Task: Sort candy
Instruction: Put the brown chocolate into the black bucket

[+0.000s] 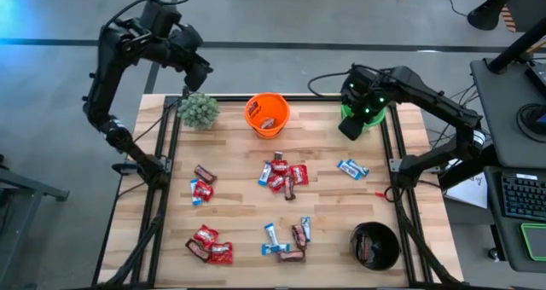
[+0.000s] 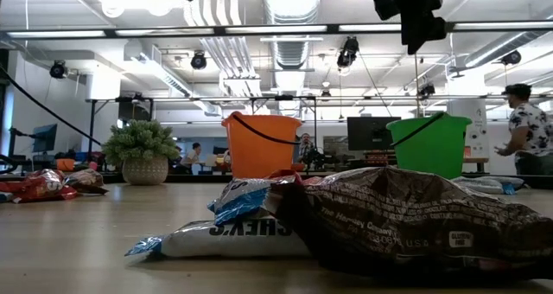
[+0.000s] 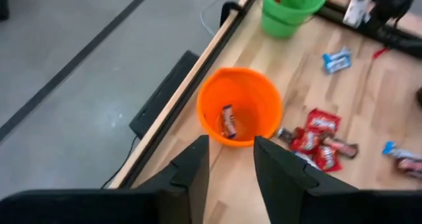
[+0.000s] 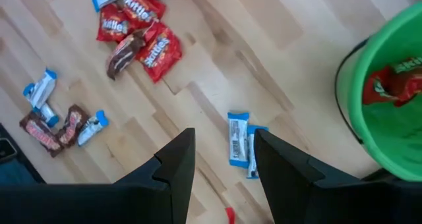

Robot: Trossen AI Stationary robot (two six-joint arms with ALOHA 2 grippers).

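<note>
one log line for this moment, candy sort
left pincer: open, empty, high up, left of orange bucket | right pincer: open, empty, beside green bucket | candy: mostly on table

We can read "Skittles" on the red packets in the right wrist view. In the low view, the blue-and-white bar nearest the camera shows "CHEY'S" upside down, and the dark brown bar carries "USA"; its other small print is too fine for us to read.
</note>
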